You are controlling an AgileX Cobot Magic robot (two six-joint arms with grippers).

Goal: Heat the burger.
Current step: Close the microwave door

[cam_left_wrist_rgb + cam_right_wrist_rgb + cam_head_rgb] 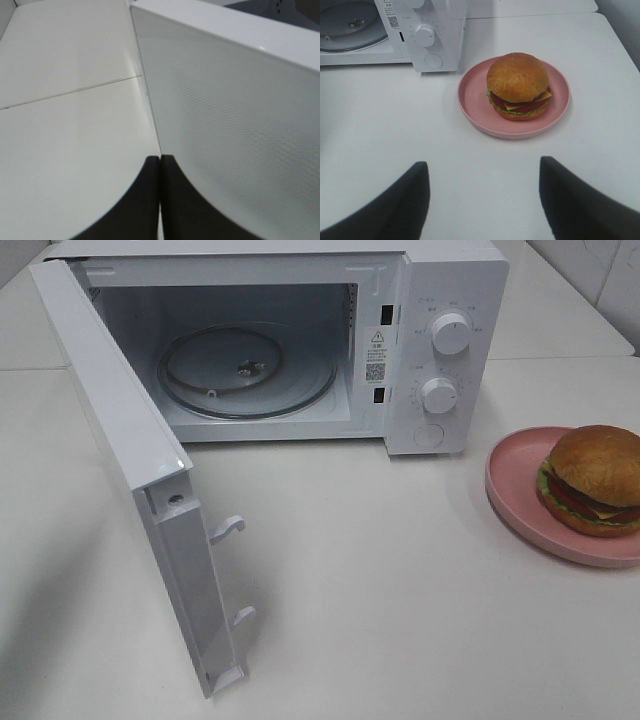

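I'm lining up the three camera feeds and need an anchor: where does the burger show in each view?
Exterior high: the burger sits at the right edge, on the pink plate, right of the microwave.
Left wrist: not in it; only the microwave door and the table show.
Right wrist: centre, slightly right, on the plate, beyond the open gripper.
Shared landmark: the microwave's lower knob.

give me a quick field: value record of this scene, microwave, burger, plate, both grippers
microwave: on the white table, door swung wide open
turntable: glass, nothing on it
burger: on the pink plate, right of the microwave, outside it
left gripper: fingers together, beside the door, holding nothing
right gripper: open, empty, short of the plate
task status: burger not yet loaded
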